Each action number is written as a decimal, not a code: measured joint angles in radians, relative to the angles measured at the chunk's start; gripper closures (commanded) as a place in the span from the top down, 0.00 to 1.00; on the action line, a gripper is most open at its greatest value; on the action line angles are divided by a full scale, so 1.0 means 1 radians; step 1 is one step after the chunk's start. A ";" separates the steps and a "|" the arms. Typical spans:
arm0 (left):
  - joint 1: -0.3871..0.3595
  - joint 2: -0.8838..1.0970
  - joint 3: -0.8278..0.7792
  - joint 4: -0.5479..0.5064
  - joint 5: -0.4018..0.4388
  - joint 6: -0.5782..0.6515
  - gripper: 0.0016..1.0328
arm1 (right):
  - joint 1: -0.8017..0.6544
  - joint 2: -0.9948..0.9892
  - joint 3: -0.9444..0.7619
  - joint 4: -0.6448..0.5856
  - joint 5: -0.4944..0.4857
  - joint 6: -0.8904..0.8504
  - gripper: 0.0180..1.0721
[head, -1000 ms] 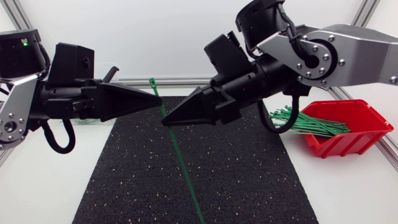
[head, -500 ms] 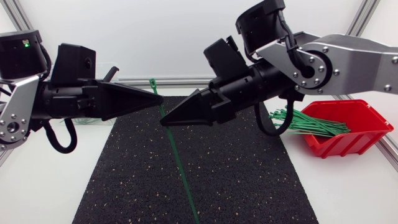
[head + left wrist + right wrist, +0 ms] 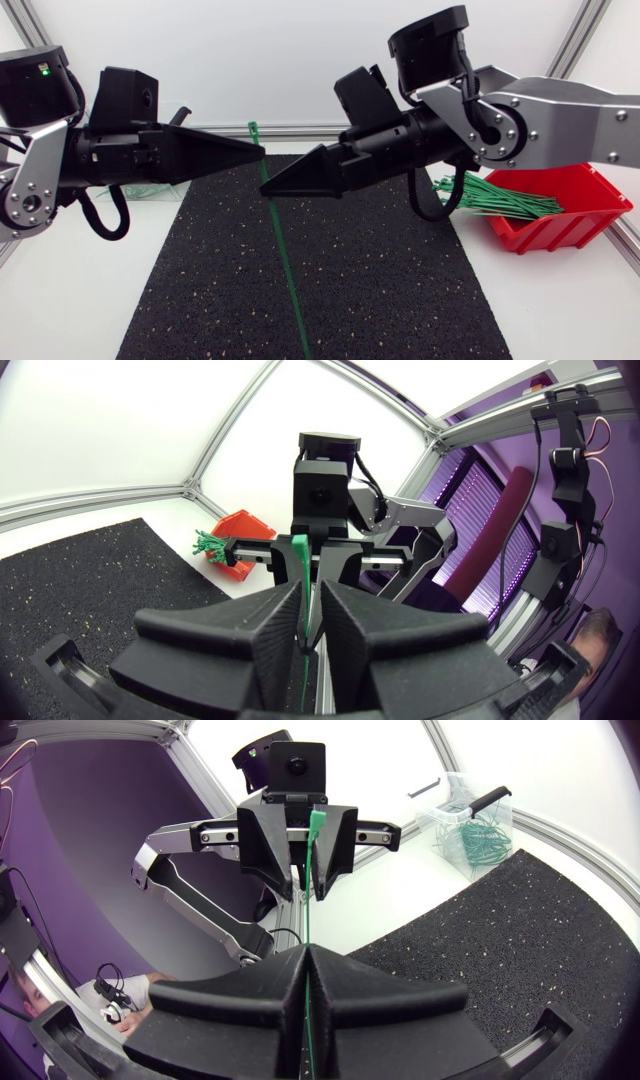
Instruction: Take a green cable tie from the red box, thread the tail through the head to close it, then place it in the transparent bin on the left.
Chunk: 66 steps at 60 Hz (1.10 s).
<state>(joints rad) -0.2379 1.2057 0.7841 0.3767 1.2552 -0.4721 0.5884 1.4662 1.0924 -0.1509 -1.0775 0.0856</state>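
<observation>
Above the black mat [image 3: 380, 290], toward its near edge: free tail of one green cable tie [image 3: 283, 250], straight, slanting across the mat's middle; contact with the mat not determinable. Higher up, over the mat's far half: right gripper [image 3: 266, 188], entering from the mat's right side, fingers pinched together on the strap. Just beyond it: left gripper [image 3: 258, 153], entering from the mat's left side, fingers likewise clenched on the same strap, tips of the two grippers close and facing each other. Tie head poking up past the left gripper, over the mat's far edge. Off the mat's right side: red box [image 3: 580, 225], with a bundle of spare green ties [image 3: 495, 198] sticking out toward the mat. Off the mat's far left corner: transparent bin [image 3: 440, 820], looped green ties [image 3: 470, 845] inside.
</observation>
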 measured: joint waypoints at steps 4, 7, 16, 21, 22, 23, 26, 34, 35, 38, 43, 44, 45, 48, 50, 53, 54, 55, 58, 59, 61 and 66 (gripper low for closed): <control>0.000 0.001 0.000 0.014 0.000 -0.010 0.17 | -0.008 0.000 -0.009 0.018 -0.004 0.015 0.05; 0.001 0.004 0.000 0.026 0.000 -0.025 0.17 | -0.013 0.000 -0.014 0.025 -0.011 0.023 0.05; 0.002 0.019 0.000 0.044 -0.004 -0.046 0.17 | -0.021 0.000 -0.016 0.045 -0.023 0.044 0.05; 0.002 0.026 0.000 0.048 -0.004 -0.052 0.17 | -0.022 0.000 -0.020 0.080 -0.026 0.063 0.05; 0.002 0.026 0.000 0.049 -0.004 -0.053 0.17 | -0.022 -0.002 -0.021 0.082 -0.026 0.065 0.05; 0.002 0.026 0.000 0.049 -0.005 -0.053 0.17 | -0.022 -0.002 -0.021 0.085 -0.026 0.069 0.05; 0.002 0.029 0.000 0.050 -0.008 -0.056 0.17 | -0.022 -0.002 -0.024 0.090 -0.027 0.073 0.05; 0.002 0.035 0.000 0.052 -0.015 -0.064 0.17 | -0.022 -0.002 -0.032 0.096 -0.027 0.077 0.05; 0.002 0.035 0.000 0.052 -0.015 -0.068 0.17 | -0.022 -0.002 -0.032 0.096 -0.027 0.079 0.05; 0.002 0.035 0.000 0.054 -0.016 -0.075 0.17 | -0.022 -0.002 -0.032 0.100 -0.027 0.082 0.05; 0.005 0.035 0.000 0.059 -0.023 -0.080 0.17 | -0.022 -0.002 -0.032 0.108 -0.027 0.093 0.05; 0.006 0.035 0.000 0.060 -0.023 -0.081 0.17 | -0.022 -0.002 -0.032 0.110 -0.027 0.095 0.05; 0.006 0.035 0.000 0.061 -0.024 -0.082 0.17 | -0.022 -0.002 -0.032 0.112 -0.027 0.097 0.05; 0.008 0.035 0.000 0.063 -0.025 -0.085 0.17 | -0.022 -0.002 -0.032 0.122 -0.027 0.102 0.05; 0.008 0.035 0.000 0.063 -0.026 -0.085 0.17 | -0.022 -0.002 -0.033 0.126 -0.026 0.104 0.05; 0.009 0.035 0.000 0.063 -0.026 -0.086 0.17 | -0.022 -0.002 -0.034 0.129 -0.027 0.106 0.05; 0.009 0.035 0.000 0.064 -0.026 -0.087 0.17 | -0.022 -0.002 -0.035 0.130 -0.027 0.108 0.05; 0.009 0.035 0.000 0.065 -0.026 -0.090 0.17 | -0.022 -0.001 -0.036 0.132 -0.027 0.110 0.05; 0.009 0.035 0.000 0.070 -0.026 -0.097 0.17 | -0.022 0.000 -0.039 0.137 -0.027 0.114 0.05; 0.009 0.035 0.000 0.070 -0.026 -0.098 0.17 | -0.022 0.000 -0.041 0.139 -0.027 0.117 0.05; 0.009 0.035 0.000 0.070 -0.026 -0.101 0.17 | -0.022 0.002 -0.045 0.147 -0.027 0.122 0.05; 0.009 0.036 0.000 0.071 -0.027 -0.108 0.18 | -0.021 0.008 -0.048 0.159 -0.027 0.132 0.05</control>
<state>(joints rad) -0.2291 1.2419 0.7841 0.4473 1.2285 -0.5804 0.5674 1.4746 1.0447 0.0086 -1.1042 0.2176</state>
